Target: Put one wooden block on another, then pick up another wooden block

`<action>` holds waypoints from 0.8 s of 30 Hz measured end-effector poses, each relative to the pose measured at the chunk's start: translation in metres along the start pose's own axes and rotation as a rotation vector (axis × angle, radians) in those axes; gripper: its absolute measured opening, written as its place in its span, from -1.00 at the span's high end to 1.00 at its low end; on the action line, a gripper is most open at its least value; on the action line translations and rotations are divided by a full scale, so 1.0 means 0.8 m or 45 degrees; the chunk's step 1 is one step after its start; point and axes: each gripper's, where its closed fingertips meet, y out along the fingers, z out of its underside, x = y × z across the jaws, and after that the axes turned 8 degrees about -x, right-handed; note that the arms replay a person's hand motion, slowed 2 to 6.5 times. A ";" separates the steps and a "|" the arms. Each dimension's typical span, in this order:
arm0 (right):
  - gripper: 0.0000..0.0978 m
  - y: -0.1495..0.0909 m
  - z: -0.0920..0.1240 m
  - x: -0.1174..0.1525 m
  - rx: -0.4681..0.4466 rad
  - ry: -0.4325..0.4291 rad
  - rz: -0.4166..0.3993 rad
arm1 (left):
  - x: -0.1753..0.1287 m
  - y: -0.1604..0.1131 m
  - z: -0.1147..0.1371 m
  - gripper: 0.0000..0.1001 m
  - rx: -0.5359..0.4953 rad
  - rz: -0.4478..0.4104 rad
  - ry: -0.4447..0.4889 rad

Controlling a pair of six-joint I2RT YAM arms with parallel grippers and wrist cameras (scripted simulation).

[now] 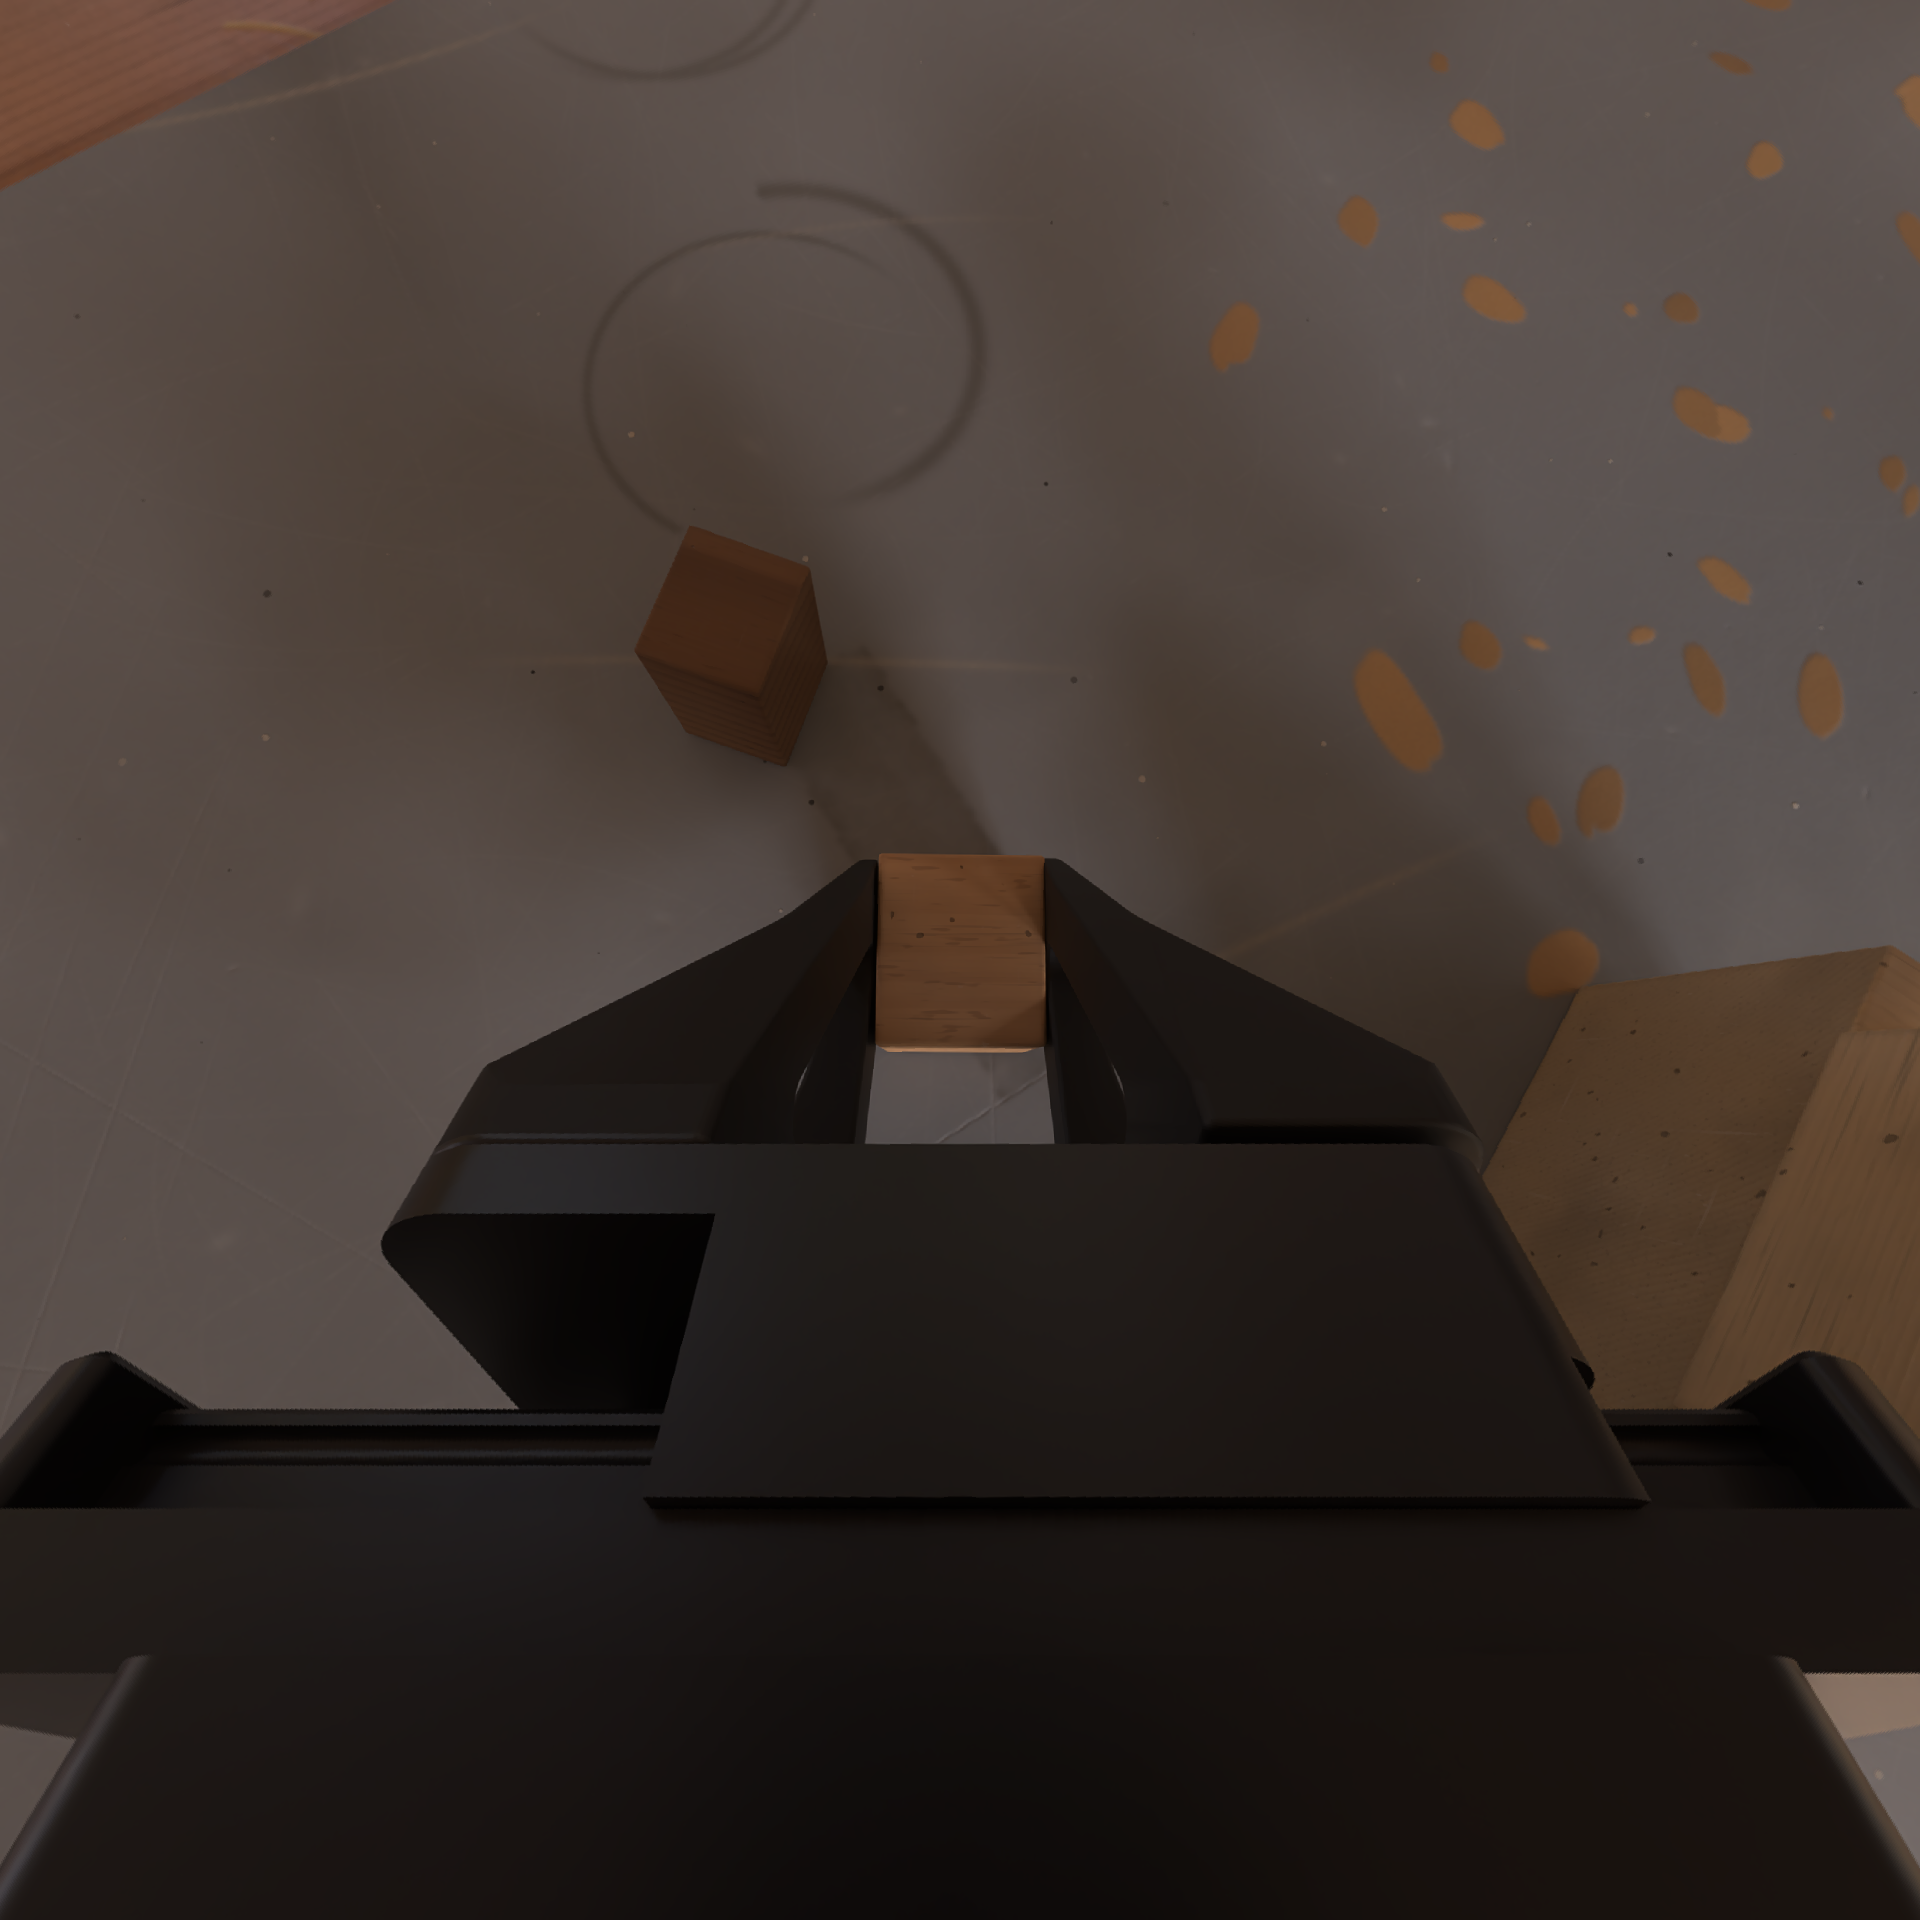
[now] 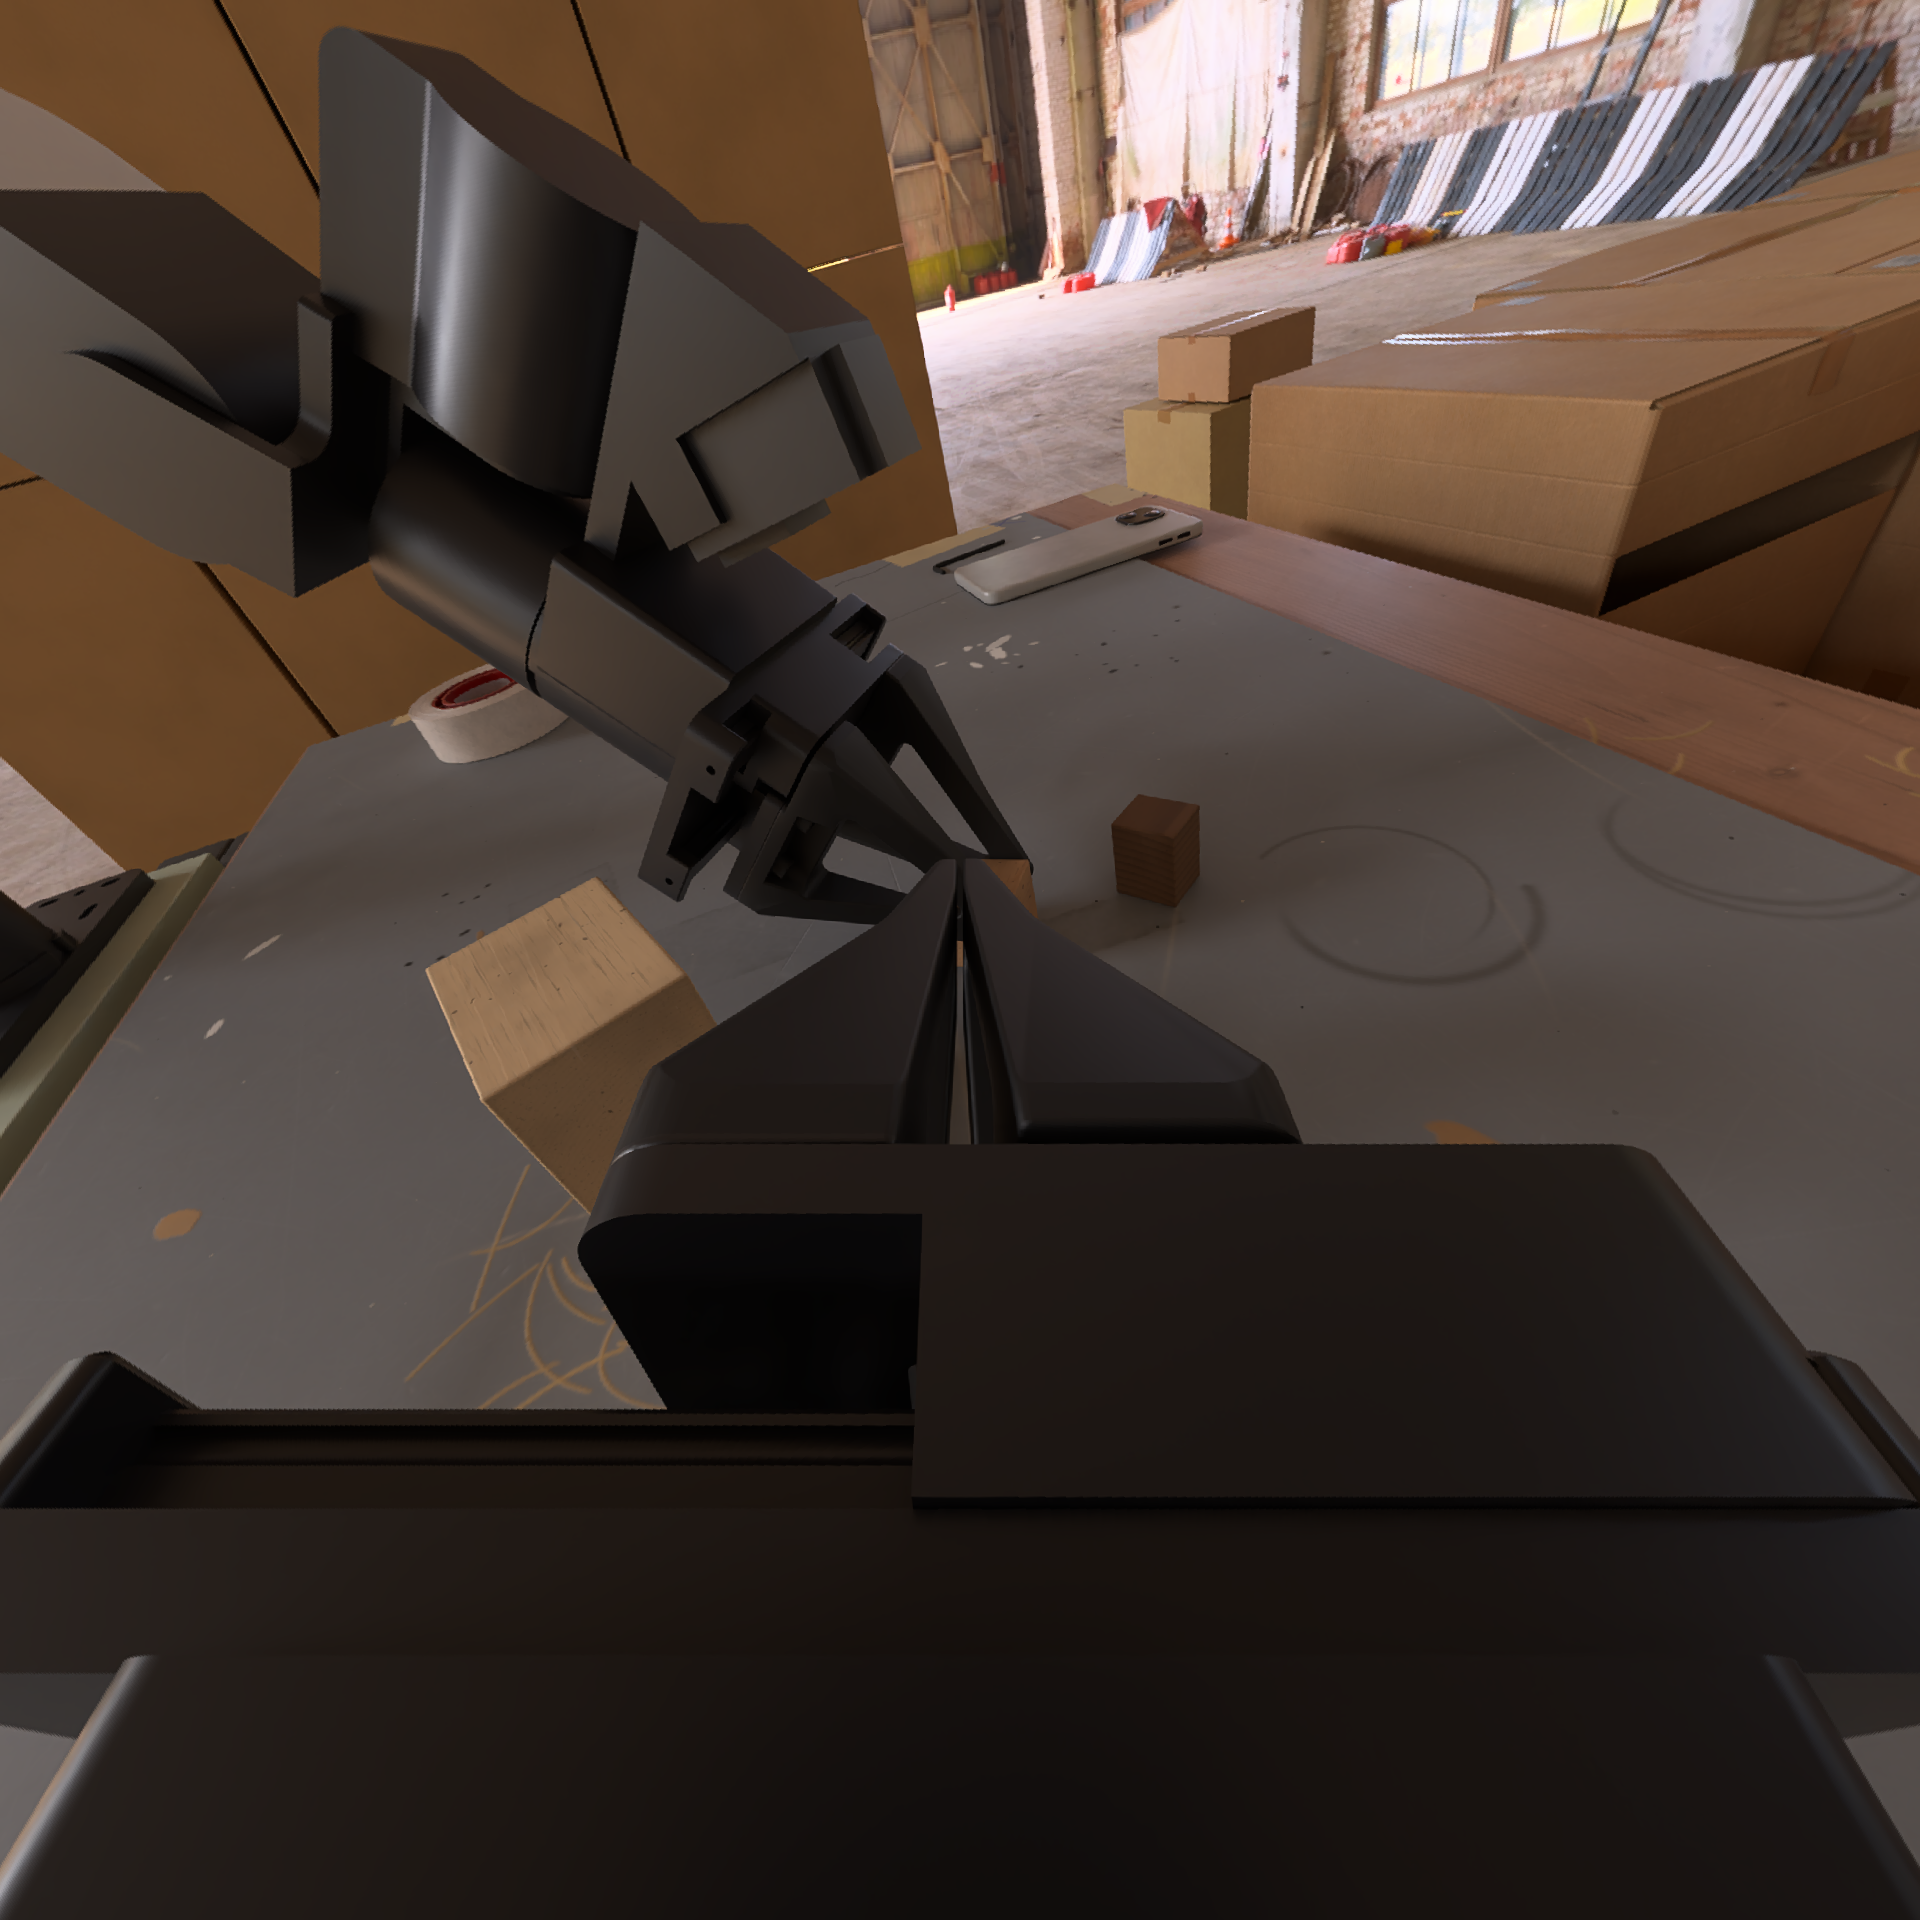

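Over a grey, paint-flecked table (image 1: pixel 312 935) in a warehouse, left gripper (image 1: pixel 959 883) pinches a light block (image 1: pixel 959 956); right gripper (image 2: pixel 961 883) pressed together.

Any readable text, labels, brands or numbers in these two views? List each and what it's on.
None can be read.
Roll of tape: red marking on the core, too small and blurred to make out.
Phone: plain back, no mark visible.
Cardboard boxes: no print visible.
Small light block in the left gripper, dark block, large light block: bare wood grain only.
Table: stains and ring marks, no writing.
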 end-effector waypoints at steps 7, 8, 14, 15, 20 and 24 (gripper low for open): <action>0.98 0.000 -0.002 0.000 -0.009 -0.009 -0.003 | -0.008 -0.002 -0.001 0.50 -0.039 0.062 0.012; 0.98 0.000 -0.002 0.000 -0.009 -0.009 -0.003 | -0.010 -0.004 -0.001 0.50 -0.055 0.077 0.016; 0.98 0.000 -0.002 0.000 -0.011 -0.010 -0.003 | -0.032 -0.024 -0.017 0.50 -0.223 0.250 0.048; 0.98 0.000 -0.003 0.000 -0.012 -0.010 -0.003 | -0.036 -0.030 -0.021 0.50 -0.254 0.283 0.053; 0.98 0.000 -0.003 0.000 -0.017 -0.002 -0.003 | -0.051 -0.058 -0.037 0.50 -0.339 0.400 0.056; 0.98 0.000 -0.002 0.000 -0.013 0.005 -0.002 | -0.062 -0.079 -0.053 0.50 -0.356 0.449 0.082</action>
